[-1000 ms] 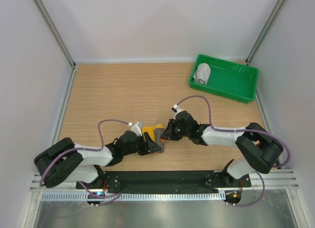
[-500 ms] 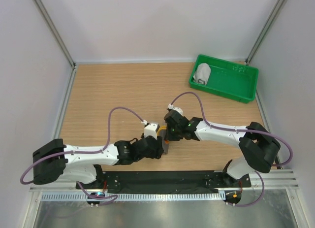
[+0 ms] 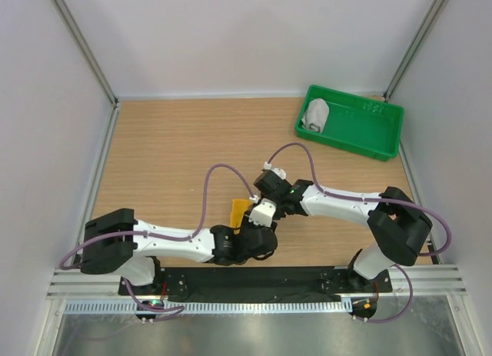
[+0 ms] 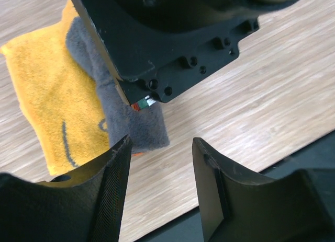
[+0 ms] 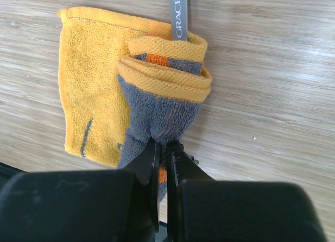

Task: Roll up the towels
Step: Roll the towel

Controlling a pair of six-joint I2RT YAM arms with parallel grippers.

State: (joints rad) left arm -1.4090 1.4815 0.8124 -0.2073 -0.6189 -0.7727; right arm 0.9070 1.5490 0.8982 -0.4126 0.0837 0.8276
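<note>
**Holdings at this moment, placed from the tray (image 3: 355,149)**

1. Orange towel (image 5: 97,90). It lies on the table (image 3: 169,148), well apart from the tray on its near-left side. One part lies flat with the yellow-orange face up. The other part is curled over into a loose roll of two or three turns, showing the grey backing. A grey label (image 5: 179,14) sticks out from the roll's far end (only "GRACE" can be read on it).

2. Right gripper (image 5: 163,148). My fingers are pressed almost together on a pinch of the orange towel's grey backing, at the near end of the roll. The towel is held there and gathered into a bunch on the table.

3. Left gripper (image 4: 160,146). My jaws stand moderately apart with nothing between them. They are low over the table on the same near-left side of the tray. The towel's grey corner and yellow flat lie just beyond my fingertips (image 4: 121,148), and I cannot tell whether they touch. The black body of my right gripper fills the upper part of this view.

4. Grey towel (image 3: 316,114). It sits inside the tray at its left end, bundled up and standing.
</note>
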